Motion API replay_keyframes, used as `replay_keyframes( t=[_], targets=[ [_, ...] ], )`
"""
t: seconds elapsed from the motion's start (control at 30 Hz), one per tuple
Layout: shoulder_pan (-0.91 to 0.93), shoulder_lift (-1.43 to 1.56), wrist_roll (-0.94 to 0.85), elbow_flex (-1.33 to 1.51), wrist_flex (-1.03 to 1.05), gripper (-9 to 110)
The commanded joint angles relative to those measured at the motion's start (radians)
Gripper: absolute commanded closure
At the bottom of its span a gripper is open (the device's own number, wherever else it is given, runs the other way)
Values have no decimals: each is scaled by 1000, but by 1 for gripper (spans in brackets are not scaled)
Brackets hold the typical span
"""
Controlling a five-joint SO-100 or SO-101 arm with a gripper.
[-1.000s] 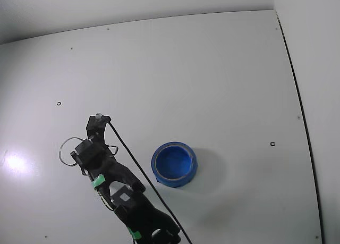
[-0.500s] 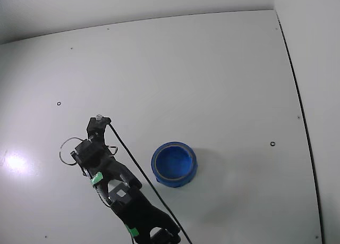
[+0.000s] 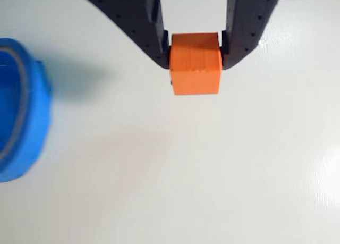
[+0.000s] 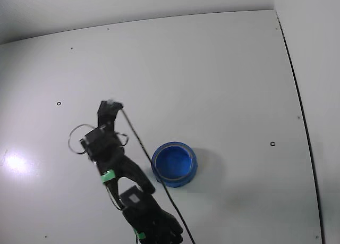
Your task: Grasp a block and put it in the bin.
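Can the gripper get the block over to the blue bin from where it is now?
Probably yes. The gripper is shut on the orange block, and in the fixed view the bin sits close beside the arm, its mouth open. Only a black cable and bare white table show between them.

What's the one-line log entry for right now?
phase: carry | gripper: shut on block | block: orange, above the table | bin: blue, apart from block, left in wrist view
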Motion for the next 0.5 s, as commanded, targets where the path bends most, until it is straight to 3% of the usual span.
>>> replay_keyframes(
  t=[0.0,0.27,0.47],
  targets=[
    [160,302,-14,66,-5,101],
    [454,485,-144,318,-12,101],
    [537,505,-219,491,-20,101]
  ],
)
